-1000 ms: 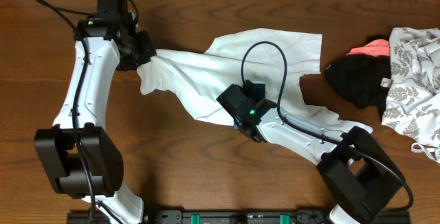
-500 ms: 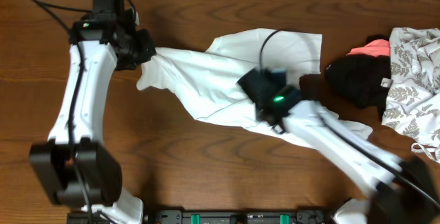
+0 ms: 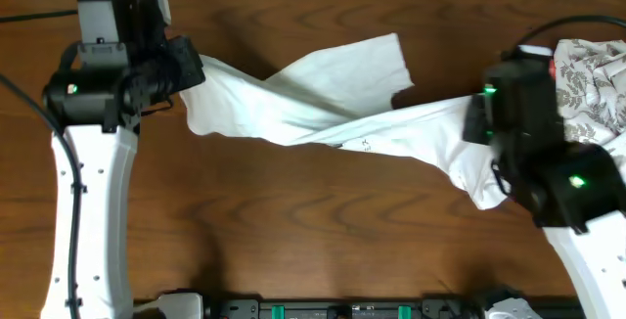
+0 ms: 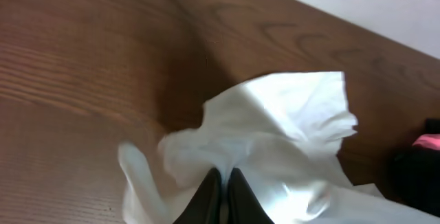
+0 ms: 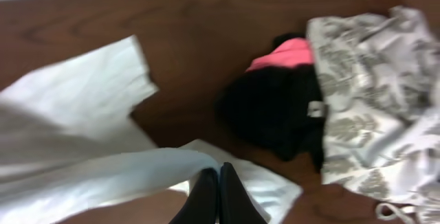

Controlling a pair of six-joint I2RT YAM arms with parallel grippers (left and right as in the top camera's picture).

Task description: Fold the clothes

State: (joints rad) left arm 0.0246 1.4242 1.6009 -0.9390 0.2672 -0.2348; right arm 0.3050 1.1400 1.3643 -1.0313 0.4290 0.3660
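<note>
Stretching as a long twisted band across the upper half of the wooden table (image 3: pixel 293 241), the white T-shirt (image 3: pixel 313 104) runs from about 10 o'clock to 3 o'clock in the overhead view and is held at both ends. One flat flap with a straight hem sticks out toward 12 o'clock. A loose bunch of cloth sags at the 3 o'clock end, beside the right arm's wrist.

The left gripper (image 4: pixel 221 183) is at the 10 o'clock end. Its wrist view shows the two dark fingers (image 4: pixel 206 198) pressed together with shirt fabric pinched between them, white folds bulging around the tips.

The right gripper (image 5: pixel 218 181) is at the 3 o'clock end, hidden from above by its own housing. In its wrist view the fingers are closed tight on a white edge of the shirt, and the rest of the cloth spreads away toward 9 o'clock.

Just beyond that gripper, toward 1 o'clock in the right wrist view, lies a crumpled black garment (image 5: pixel 275 114) with a pink piece (image 5: pixel 289 52) on its far side. A leaf-print cloth (image 3: pixel 597 74) touches it and reaches the table's edge at 2 o'clock in the overhead view. Both lie apart from the shirt, with bare wood between
</note>
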